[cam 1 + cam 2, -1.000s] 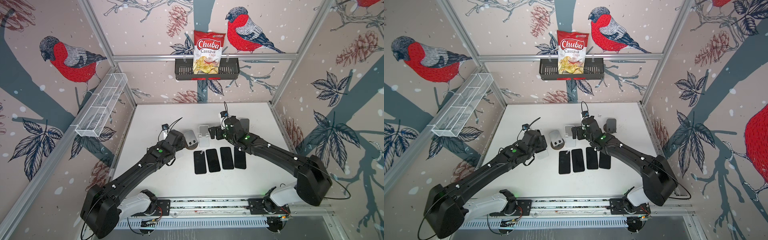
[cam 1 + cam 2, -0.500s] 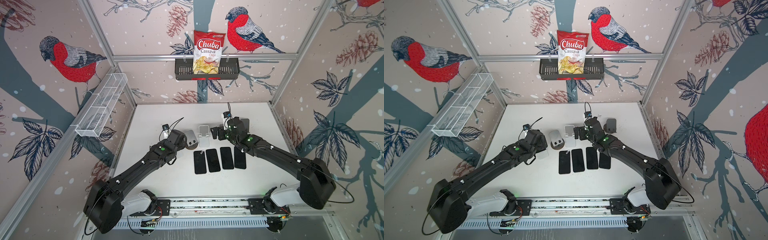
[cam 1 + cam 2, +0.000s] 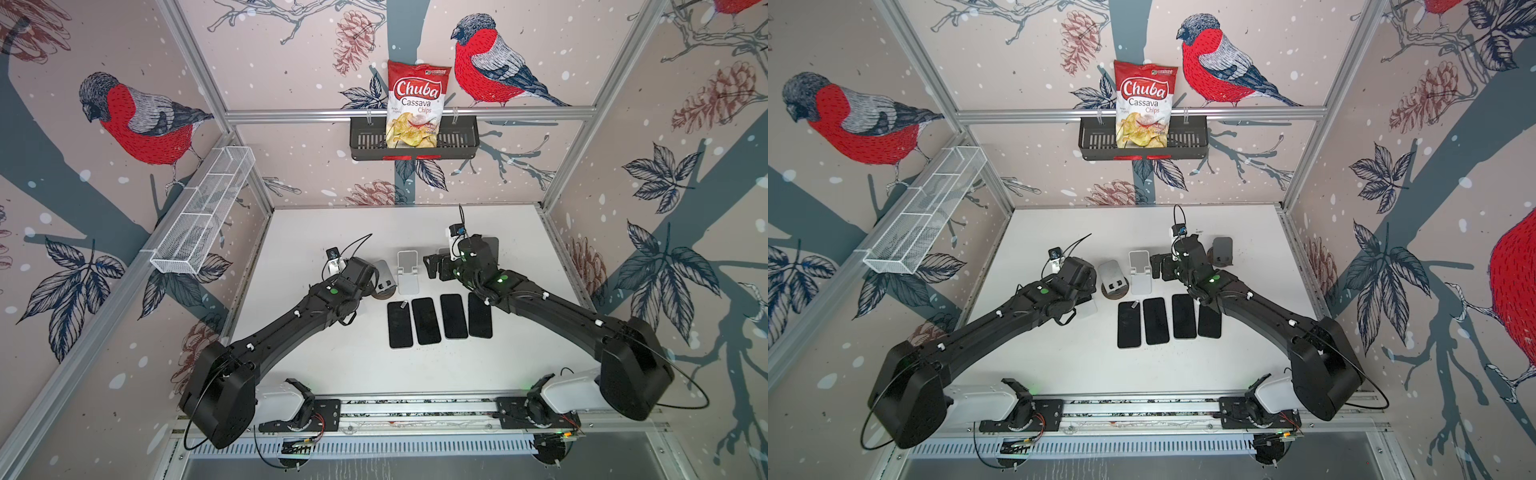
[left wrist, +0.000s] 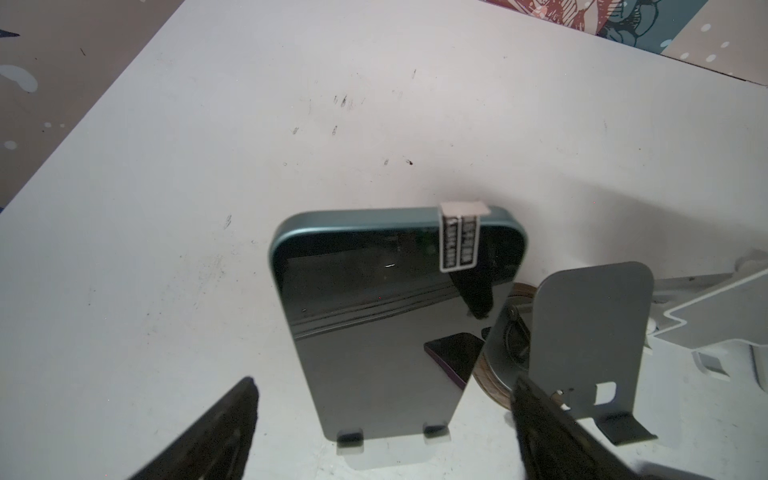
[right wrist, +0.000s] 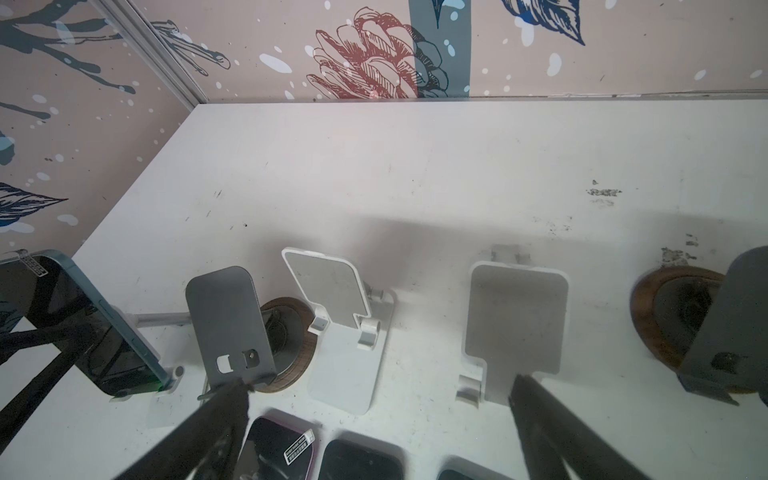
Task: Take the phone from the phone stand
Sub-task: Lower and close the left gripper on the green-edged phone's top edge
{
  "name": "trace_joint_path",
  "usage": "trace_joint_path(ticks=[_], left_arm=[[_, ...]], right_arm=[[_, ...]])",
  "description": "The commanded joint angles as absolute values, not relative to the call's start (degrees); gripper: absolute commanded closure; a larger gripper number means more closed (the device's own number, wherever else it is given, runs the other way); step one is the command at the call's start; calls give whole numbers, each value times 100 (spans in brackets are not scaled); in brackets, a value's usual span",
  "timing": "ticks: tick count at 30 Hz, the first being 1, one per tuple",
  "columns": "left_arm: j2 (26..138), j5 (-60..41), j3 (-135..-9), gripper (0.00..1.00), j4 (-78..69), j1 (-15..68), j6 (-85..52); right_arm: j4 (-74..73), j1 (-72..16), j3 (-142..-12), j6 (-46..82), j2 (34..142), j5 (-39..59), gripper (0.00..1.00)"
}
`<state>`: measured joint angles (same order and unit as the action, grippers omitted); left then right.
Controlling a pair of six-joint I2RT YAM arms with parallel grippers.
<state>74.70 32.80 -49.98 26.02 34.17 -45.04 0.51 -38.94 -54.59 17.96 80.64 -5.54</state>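
White desk point(image 4: 166, 208), phone point(image 4: 386, 324) upright in the end stand point(image 4: 390, 457), left jaws spread either side of it without touching, right jaws spread by empty stands point(image 5: 332, 299): pre-grasp I'd say, next needs a pinch on its edges, then lift clear of the lips.

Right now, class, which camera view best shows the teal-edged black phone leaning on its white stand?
The left wrist view: the teal-edged black phone faces the camera, nearly whole, resting in the white stand. The right wrist view shows it side-on and partly cropped. In both top views the left arm covers it.
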Motion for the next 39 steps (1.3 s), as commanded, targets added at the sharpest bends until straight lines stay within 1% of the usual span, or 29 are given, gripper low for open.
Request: trace_joint_path(ticks=[1, 7, 12, 24, 37, 39], left_arm=[[7553, 3453, -5079, 6, 2637, 3410, -4604], [7747, 3530, -5159, 7, 2662, 3410, -4642], [7865, 3684, -5175, 9, 2769, 3410, -4790], [7928, 3766, -5019, 14, 2426, 3408, -4607], [7910, 3867, -4835, 21, 2203, 3406, -4641], [7927, 3859, -4825, 23, 2182, 3410, -4633]], right_arm=[[-124, -3864, -5433, 1744, 8022, -483, 1], [-145, -3830, -5423, 1740, 8024, -431, 1], [-158, -3798, -5405, 1764, 8033, -387, 1], [-154, -3786, -5388, 1767, 8033, -388, 1], [-141, -3778, -5366, 1784, 8005, -417, 1], [-141, -3778, -5361, 1798, 8006, -412, 1]])
